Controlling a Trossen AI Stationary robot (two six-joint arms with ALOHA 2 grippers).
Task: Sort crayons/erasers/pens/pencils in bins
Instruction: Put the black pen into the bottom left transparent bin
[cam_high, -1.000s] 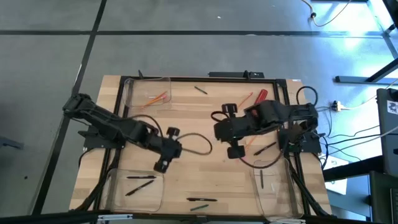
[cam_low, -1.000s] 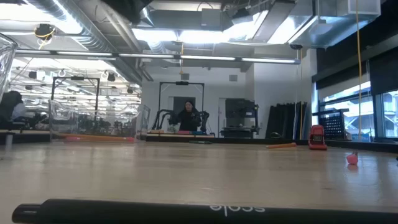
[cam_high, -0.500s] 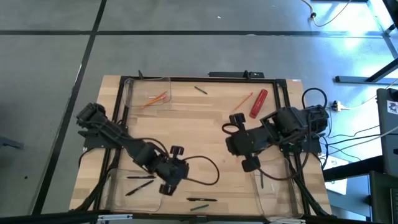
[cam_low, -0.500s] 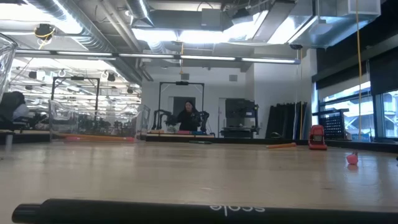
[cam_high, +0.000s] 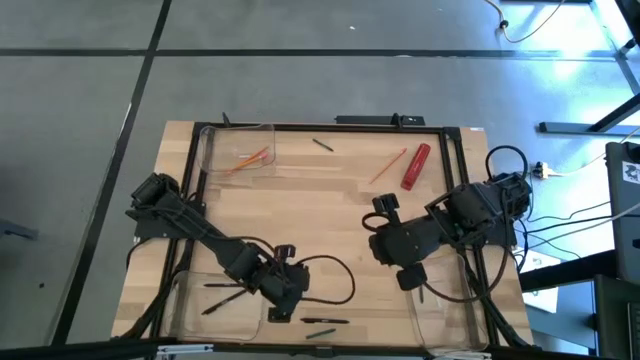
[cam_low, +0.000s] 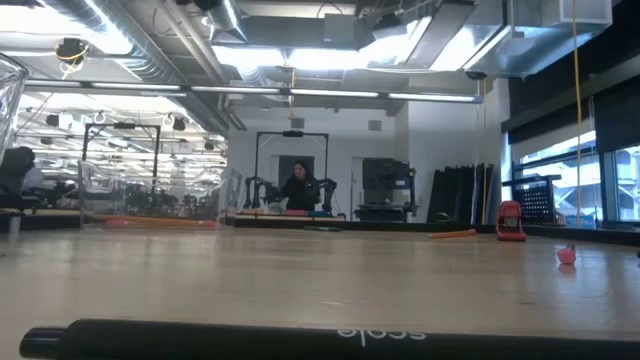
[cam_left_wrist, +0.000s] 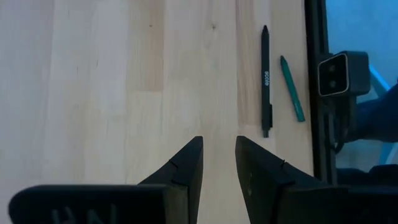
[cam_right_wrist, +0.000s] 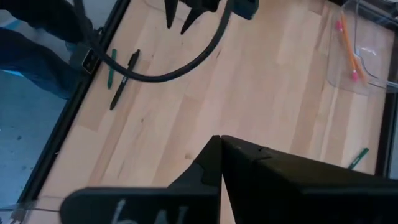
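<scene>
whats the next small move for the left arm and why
Probably ease the left gripper forward and sideways over the black pen and lower onto it. Its fingers are open and empty, and that pen lies loose on the table beside a green crayon, outside any bin.

We're looking into a big open robotics lab: exposed ducts (cam_low: 150, 45) and strip lights (cam_low: 300, 58) are running overhead, more robot rigs (cam_low: 290, 170) are standing behind, a person (cam_low: 300, 188) is sitting there, and cables (cam_high: 560, 215) are trailing over grey concrete floor (cam_high: 300, 80).
</scene>
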